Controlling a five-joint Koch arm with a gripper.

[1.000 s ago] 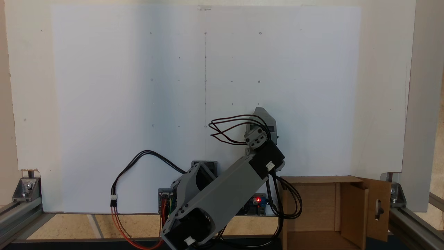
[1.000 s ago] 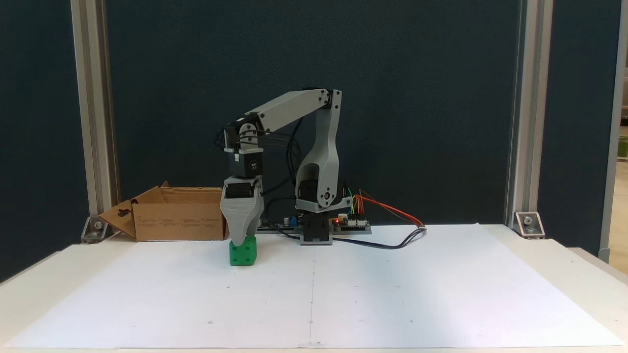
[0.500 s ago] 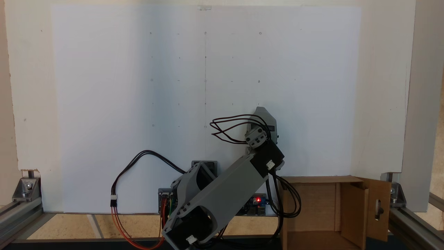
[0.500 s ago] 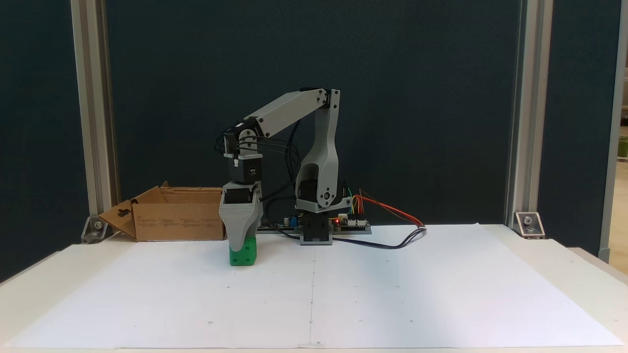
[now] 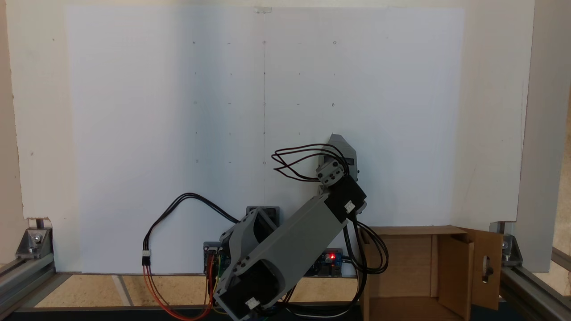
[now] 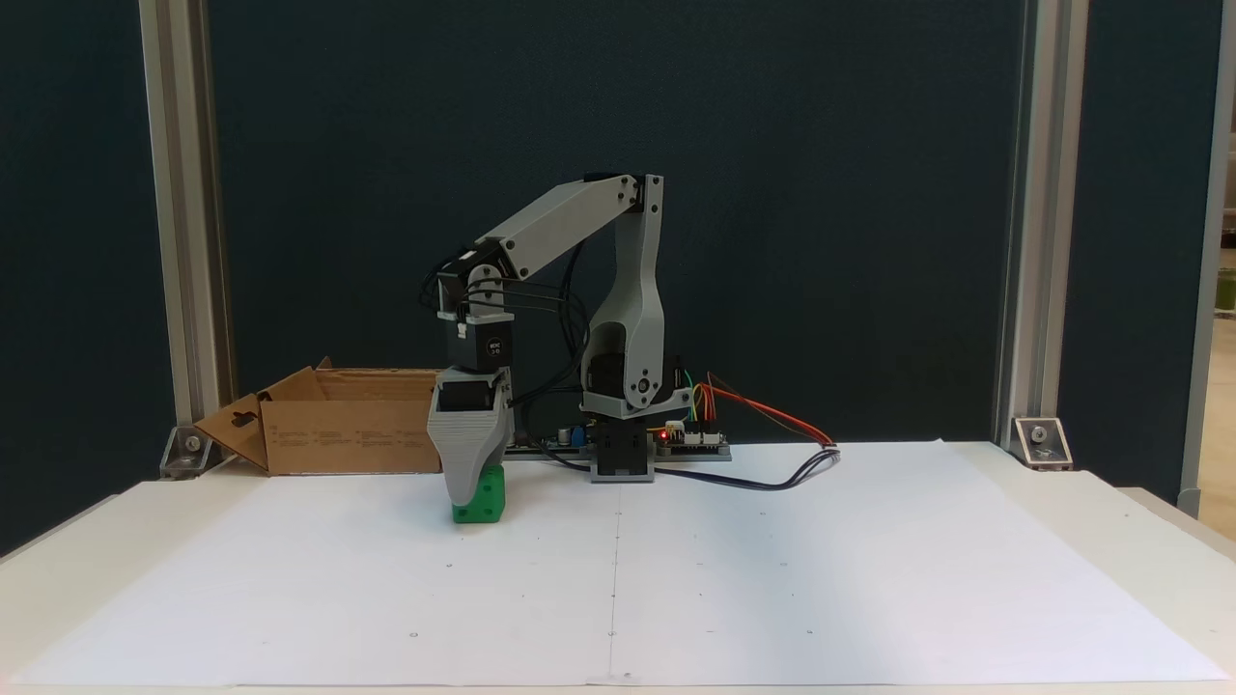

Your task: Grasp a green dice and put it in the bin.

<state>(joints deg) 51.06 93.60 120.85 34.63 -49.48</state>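
White paper point(image 6: 772, 579) on table w/ dark backdrop; end effector point(image 6: 467, 490) over green dice point(image 6: 486, 500), grip unclear.

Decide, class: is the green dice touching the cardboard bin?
Apart. A fixed view shows the green dice on the white paper, with bare paper between it and the bin behind.

White paper point(image 6: 772, 579) spreads bare on all sides of the green dice point(image 6: 486, 497), so that ground gives a gripper open passage to the front and to the right in this fixed view. The gripper point(image 6: 463, 497) stands down over the dice, covering most of its left part. Behind and to the left sits the cardboard bin point(image 6: 352, 434), its top open; its keyhole flap point(image 6: 237, 431) juts outward on the far side. The arm's base point(image 6: 623, 454) and trailing cables point(image 6: 772, 478) crowd the back edge.
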